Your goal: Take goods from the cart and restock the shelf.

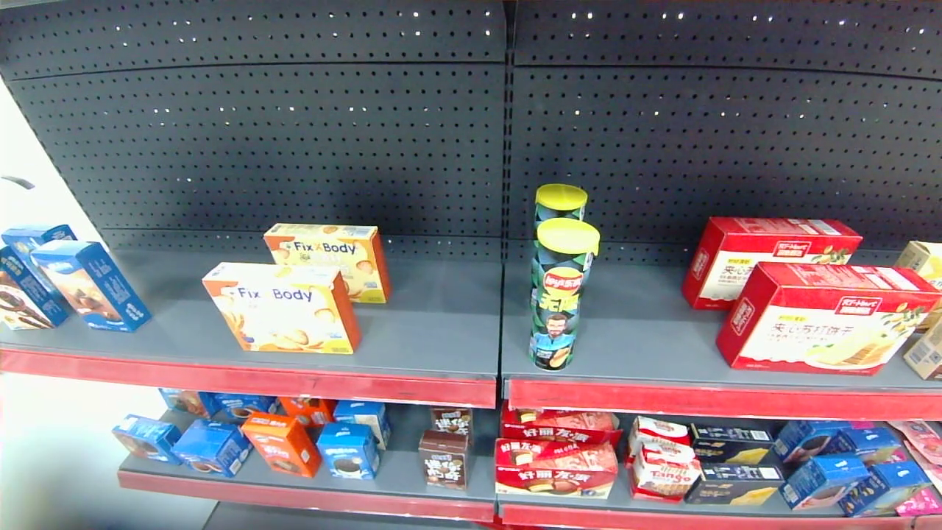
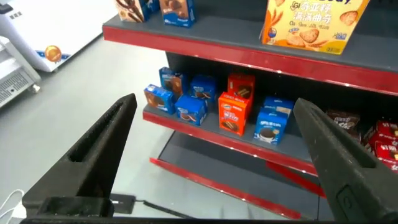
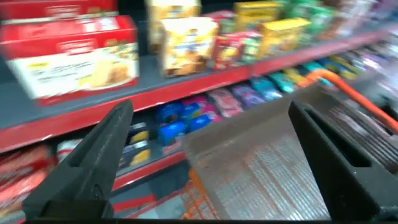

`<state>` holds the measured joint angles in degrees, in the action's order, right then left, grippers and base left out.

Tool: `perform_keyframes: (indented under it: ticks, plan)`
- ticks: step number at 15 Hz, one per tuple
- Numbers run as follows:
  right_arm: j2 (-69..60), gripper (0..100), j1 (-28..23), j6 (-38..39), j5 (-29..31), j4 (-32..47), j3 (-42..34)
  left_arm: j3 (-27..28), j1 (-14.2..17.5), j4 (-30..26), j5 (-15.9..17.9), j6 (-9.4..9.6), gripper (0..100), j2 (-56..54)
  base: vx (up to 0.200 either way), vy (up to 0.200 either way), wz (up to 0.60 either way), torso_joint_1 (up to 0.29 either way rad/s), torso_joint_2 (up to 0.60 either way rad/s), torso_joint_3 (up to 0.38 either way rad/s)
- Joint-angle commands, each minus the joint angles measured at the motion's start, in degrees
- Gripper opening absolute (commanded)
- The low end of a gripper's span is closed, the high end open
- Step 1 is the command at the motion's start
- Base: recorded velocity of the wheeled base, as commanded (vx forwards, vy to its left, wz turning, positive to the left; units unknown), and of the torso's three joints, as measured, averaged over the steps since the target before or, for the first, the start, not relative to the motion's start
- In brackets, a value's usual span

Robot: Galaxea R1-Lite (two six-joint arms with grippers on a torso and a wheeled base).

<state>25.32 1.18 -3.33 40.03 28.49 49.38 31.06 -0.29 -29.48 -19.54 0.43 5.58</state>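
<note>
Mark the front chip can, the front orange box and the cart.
front chip can [image 1: 563, 302], head view, middle of its label.
front orange box [image 1: 283, 308], head view, its front face.
cart [image 3: 267, 162], right wrist view, its grey mesh.

**Desk:** What's behind the stock from where you sit?

**Me:** I see a dark grey pegboard back panel [image 1: 294, 147], two bays meeting at a vertical seam [image 1: 508, 147] — pinpricks of light show through its upper holes.

**Desk:** And the furniture?

**Me:** The shelf [image 1: 441, 316] has grey decks with red front strips [image 1: 250, 379], one tier above another.

**Desk:** Floor?

**Me:** I note a pale grey floor [image 2: 74, 106], smooth and evenly lit. Past the shelf's left end it all goes bright white. A white vented cabinet [image 2: 15, 78] stands on the floor — well apart from the shelf.
</note>
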Motion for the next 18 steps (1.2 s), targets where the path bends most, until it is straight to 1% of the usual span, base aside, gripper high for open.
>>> perform_keyframes:
  ticks: [1,2,4,5,6,7,8,9,10,11,12,13,14,16,17,18]
  plan:
    - [0.6,100,-5.8,0.2,-0.1,-0.5,0.3,-2.3,-0.7,0.0,1.4,0.01,100,-2.5,0.0,0.0,0.0,0.0,0.0,0.0]
    - [0.0,100,-7.0,0.2,0.0,-0.5,0.4,-3.9,-0.5,0.2,5.3,0.1,100,-3.5,0.0,0.0,0.0,0.0,0.0,0.0]
    - [-0.4,100,-8.5,0.2,-0.1,-0.5,1.0,-6.2,0.0,0.1,10.9,0.28,100,-5.0,0.0,0.0,0.0,0.0,0.0,0.0]
    - [-0.5,100,-8.6,0.2,0.0,-0.5,1.2,-7.8,0.2,0.2,12.7,0.89,100,-5.6,0.0,0.0,0.0,0.0,0.0,0.0]
    - [-0.5,100,-8.7,0.2,0.0,-0.5,1.2,-8.2,0.2,0.3,12.8,1.07,100,-5.6,0.0,0.0,0.0,0.0,0.0,0.0]
    - [-0.9,100,-10.3,0.3,0.1,-0.5,2.0,-10.9,0.2,0.6,12.0,3.35,100,-5.6,0.0,0.0,0.0,0.0,0.0,0.0]
    - [-1.0,100,-11.4,0.3,0.0,-0.5,2.4,-12.2,0.2,0.8,10.6,4.67,100,-5.6,0.0,0.0,0.0,0.0,0.0,0.0]
    - [-1.7,100,-12.8,0.3,0.0,-0.5,2.5,-14.4,0.2,2.7,8.8,5.73,100,-5.6,0.0,0.0,0.0,0.0,0.0,0.0]
    - [-2.6,100,-13.0,0.3,0.1,-0.2,2.3,-16.6,0.2,5.5,8.1,5.81,100,-5.6,0.0,0.0,0.0,0.0,0.0,0.0]
    - [-3.3,100,-13.1,0.3,0.1,0.3,2.0,-19.5,0.2,9.8,6.0,5.81,100,-5.6,0.0,0.0,0.0,0.0,0.0,0.0]
    - [-4.1,100,-13.0,0.3,0.2,0.4,1.9,-23.2,0.2,15.8,3.6,5.9,100,-5.6,0.0,0.0,0.0,0.0,0.0,0.0]
    - [-4.6,100,-13.0,0.3,0.3,0.5,1.7,-25.9,0.2,21.5,3.0,5.99,100,-5.6,0.0,0.0,0.0,0.0,0.0,0.0]
    - [-4.8,100,-13.0,0.3,0.3,0.5,1.6,-27.5,0.2,25.5,3.1,6.78,100,-5.6,0.0,0.0,0.0,0.0,0.0,0.0]
    - [-5.1,100,-13.0,0.3,0.3,0.5,1.6,-29.7,0.2,29.9,2.8,8.19,100,-5.6,0.0,0.0,0.0,0.0,0.0,0.0]
    - [-5.2,100,-13.0,0.3,0.3,0.6,1.6,-31.1,0.2,33.4,2.2,8.54,100,-5.6,0.0,0.0,0.0,0.0,0.0,0.0]
    - [-5.5,100,-13.0,0.3,0.3,0.6,1.6,-31.1,0.2,33.6,2.6,9.24,100,-5.6,0.0,0.0,0.0,0.0,0.0,0.0]
